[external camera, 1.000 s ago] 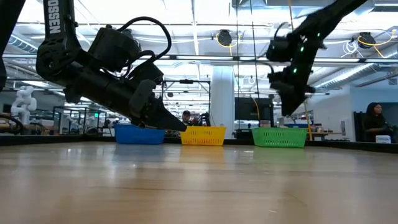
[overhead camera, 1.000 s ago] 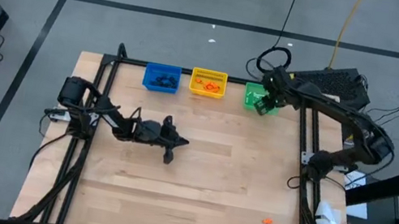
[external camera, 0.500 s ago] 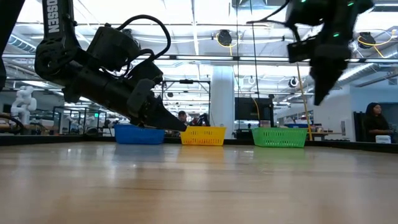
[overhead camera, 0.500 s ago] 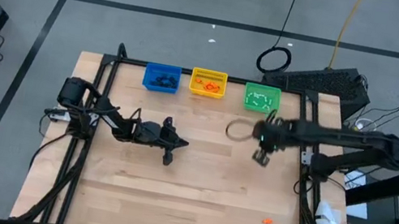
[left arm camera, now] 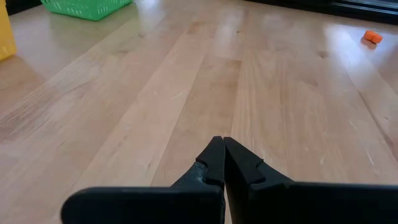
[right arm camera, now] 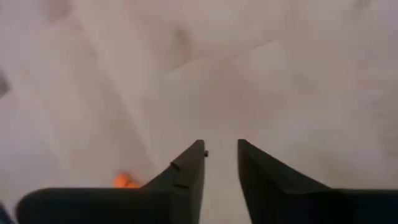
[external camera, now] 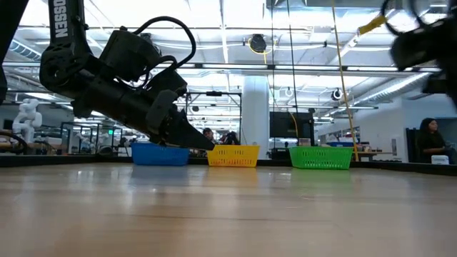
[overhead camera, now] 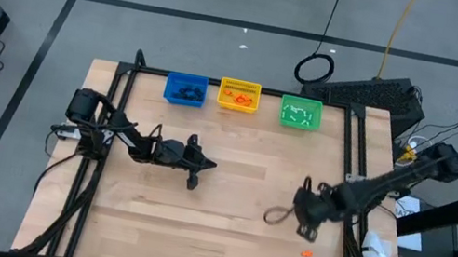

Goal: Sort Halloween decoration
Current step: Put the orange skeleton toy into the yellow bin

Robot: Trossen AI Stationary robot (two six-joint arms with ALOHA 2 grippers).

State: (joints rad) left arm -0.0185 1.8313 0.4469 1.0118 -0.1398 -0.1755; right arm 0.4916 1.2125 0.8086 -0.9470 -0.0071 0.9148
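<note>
Halloween trinkets mostly lie sorted in three small bins along the far edge of our wooden table [overhead camera: 211, 229]: dark ones in the blue bin [overhead camera: 185, 90], orange ones in the yellow bin [overhead camera: 239, 95], and pale ones in the green bin [overhead camera: 300, 114]. One orange trinket [overhead camera: 307, 253] lies loose on the bare wood near the front right part of the table, well apart from the bins. We also see it in the left wrist view as a small orange speck [left arm camera: 372, 37] far across the boards, and in the right wrist view as an orange blur [right arm camera: 126, 181] just beside our own dark fingers.

Our right gripper [overhead camera: 303, 219] hovers over the table's right side, close to the loose orange trinket but not touching it. In the right wrist view its two fingers [right arm camera: 186, 171] stand a little apart with bare wood showing between them, and nothing is held.

Our left gripper [overhead camera: 194, 177] waits low over the left middle of the table, its arm stretched out from the left edge. In the left wrist view its fingertips [left arm camera: 214, 155] are pressed together, closed on nothing.
</note>
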